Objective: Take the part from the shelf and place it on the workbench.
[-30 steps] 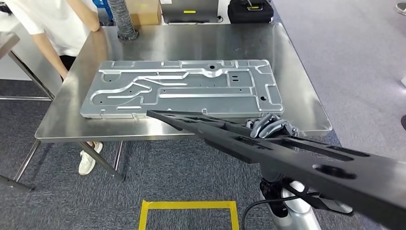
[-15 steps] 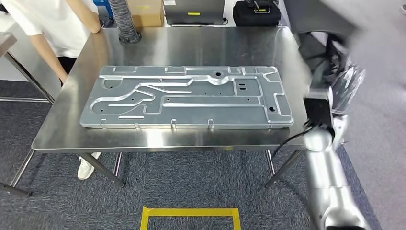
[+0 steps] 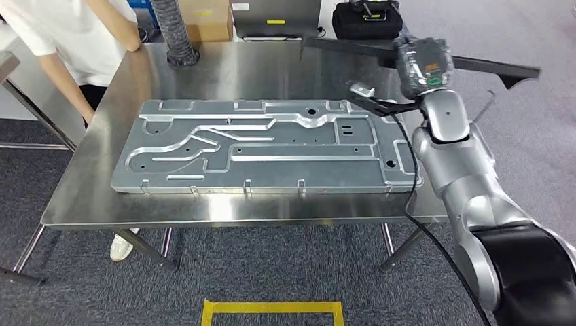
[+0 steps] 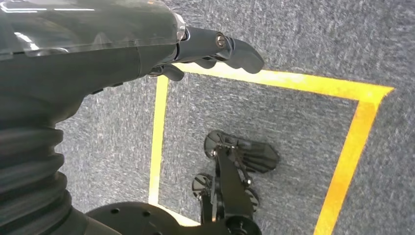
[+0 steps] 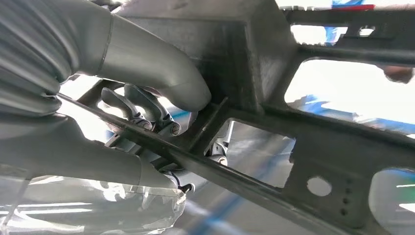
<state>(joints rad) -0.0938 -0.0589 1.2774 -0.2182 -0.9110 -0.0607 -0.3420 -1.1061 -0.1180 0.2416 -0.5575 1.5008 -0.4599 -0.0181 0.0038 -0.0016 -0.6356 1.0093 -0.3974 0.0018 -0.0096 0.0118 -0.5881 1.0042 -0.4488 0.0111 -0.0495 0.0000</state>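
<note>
Black part (image 3: 475, 64) is hanging crosswise over the bench's (image 3: 88, 197) far right edge, right hand (image 5: 161, 103) gripping its rib. I'd be lowering it flat, beside the plate (image 3: 265, 146).

Steel worktop (image 3: 88, 197) on grey carpet floor (image 3: 272, 265), yellow tape square (image 3: 272, 309); cardboard box (image 3: 207, 17) and black case (image 3: 367, 20) behind.

A: Right arm (image 3: 469, 183)? Silver shell, black elbow section, black cable alongside.
B: Right hand (image 5: 147, 93): grey ribbed cuff, thick grey thumb, small screws.
A: Left hand (image 4: 147, 49): dark fingers, clear plastic wrap, ribbed cover.
</note>
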